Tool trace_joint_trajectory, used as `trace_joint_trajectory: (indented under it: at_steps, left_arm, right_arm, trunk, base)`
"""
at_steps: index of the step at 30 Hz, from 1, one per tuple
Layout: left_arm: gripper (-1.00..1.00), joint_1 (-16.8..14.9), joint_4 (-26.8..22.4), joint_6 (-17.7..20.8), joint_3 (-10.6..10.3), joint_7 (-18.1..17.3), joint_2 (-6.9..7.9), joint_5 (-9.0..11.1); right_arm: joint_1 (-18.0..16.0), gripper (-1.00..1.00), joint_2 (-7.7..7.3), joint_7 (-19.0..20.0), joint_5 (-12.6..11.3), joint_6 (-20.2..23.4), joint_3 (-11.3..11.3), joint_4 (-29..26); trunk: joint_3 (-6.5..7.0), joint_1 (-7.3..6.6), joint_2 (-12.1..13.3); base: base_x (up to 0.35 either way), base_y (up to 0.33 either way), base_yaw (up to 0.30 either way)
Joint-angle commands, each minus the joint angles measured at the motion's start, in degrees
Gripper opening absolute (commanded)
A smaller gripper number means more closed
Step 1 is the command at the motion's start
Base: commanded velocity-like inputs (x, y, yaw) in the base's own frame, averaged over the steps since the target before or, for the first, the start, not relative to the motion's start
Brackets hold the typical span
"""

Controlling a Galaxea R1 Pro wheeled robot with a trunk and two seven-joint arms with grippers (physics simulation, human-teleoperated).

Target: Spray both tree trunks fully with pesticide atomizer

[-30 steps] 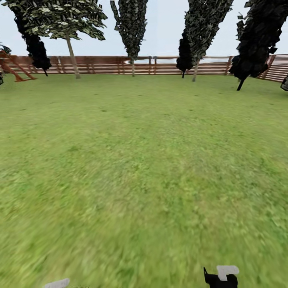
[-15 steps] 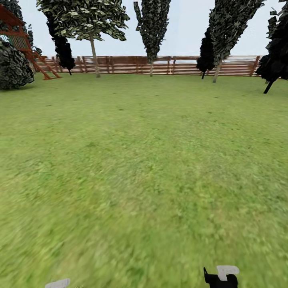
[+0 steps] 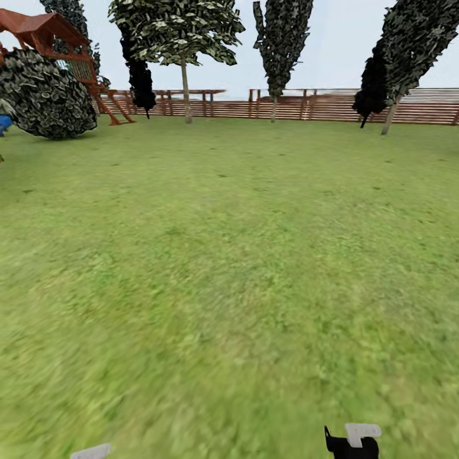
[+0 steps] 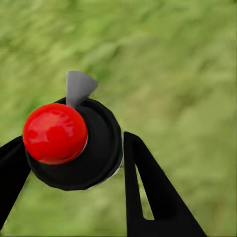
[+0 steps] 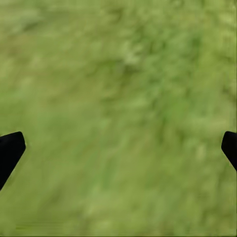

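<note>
A: Left gripper (image 4: 74,163)?
B: Clamped on the atomizer (image 4: 74,143). Black fingers (image 4: 148,192) press its round black body from both sides; red knob (image 4: 54,133) on top, grey nozzle (image 4: 78,88) poking out past it. Lawn (image 4: 177,74) under it, blurred.

A: Right gripper (image 5: 118,148)?
B: Spread wide, nothing between. One black fingertip (image 5: 10,150) at each picture edge, grass (image 5: 123,98) beyond.

A: Head view?
B: Right gripper's black-and-grey bit (image 3: 354,441) at the bottom edge, a grey sliver (image 3: 91,452) on the left side. Open lawn (image 3: 229,268) ahead of both.

A: Trees?
B: Far off, well ahead of the grippers, along the brown slat fence (image 3: 319,107). One pale-trunked tree (image 3: 182,38), thin dark-leaved ones (image 3: 280,44) beside it. No thick-trunked one in sight.

A: Else?
B: Far left: round bush (image 3: 44,95), red wooden play frame (image 3: 70,51) behind it.
</note>
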Motion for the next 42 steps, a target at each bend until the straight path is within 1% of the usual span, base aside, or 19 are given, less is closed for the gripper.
trace_joint_trajectory:
  at_steps: [1,6,14,23,26,30,40,42]
  left_arm:
    - [-1.0,-0.04,0.05,-0.16,-0.06,-0.24,0.0,0.56]
    - [-1.0,-0.04,0.08,-0.15,-0.06,-0.23,0.01,0.56]
    - [-1.0,-0.04,0.06,-0.18,-0.07,-0.24,-0.08,0.56]
    - [-1.0,-0.04,0.09,-0.13,-0.06,-0.1,0.0,0.58]
    - [-1.0,-0.04,0.07,-0.17,-0.06,1.62,-0.05,0.63]
    - [-1.0,-0.04,0.07,-0.17,-0.06,2.21,-0.08,0.65]
    - [-1.0,-0.04,0.09,-0.26,-0.06,2.23,-0.09,0.65]
    - [-1.0,-0.04,0.09,-0.26,-0.06,2.23,0.0,0.65]
  right_arm:
    - [-0.04,1.0,-0.01,-0.17,0.61,-0.23,-0.4,0.05]
    - [-0.04,1.0,-0.01,-0.17,0.61,-0.23,-0.4,0.05]
    - [-0.04,1.0,-0.03,-0.17,0.61,-0.23,-0.42,0.05]
    - [-0.04,1.0,-0.68,-0.08,0.66,-0.23,-0.42,-0.05]
    - [-0.04,1.0,-0.69,-0.05,0.67,-0.23,-0.42,-0.04]
    - [-0.04,1.0,-0.53,-0.06,0.61,-0.23,-0.42,-0.04]
    - [-0.04,1.0,-0.2,-0.17,0.61,-0.23,-0.41,0.05]
    - [-0.04,1.0,-0.43,-0.17,0.61,-0.23,-0.42,-0.03]
  trunk:
    - [-0.05,0.02,-0.02]
    - [-0.05,0.02,-0.02]
    - [-0.05,0.02,-0.02]
    - [-0.05,0.02,-0.02]
    - [-0.05,0.02,-0.02]
    - [-0.05,0.02,-0.02]
    - [-0.05,0.02,-0.02]
    - [-0.05,0.02,-0.02]
  base:
    - [0.285,0.207,0.274]
    - [0.272,0.207,0.274]
    - [0.102,0.023,0.267]
    - [0.325,0.018,0.025]
    - [0.334,0.068,0.0]
    - [0.334,0.053,0.009]
    - [0.338,0.002,0.235]
    - [0.34,0.0,0.062]
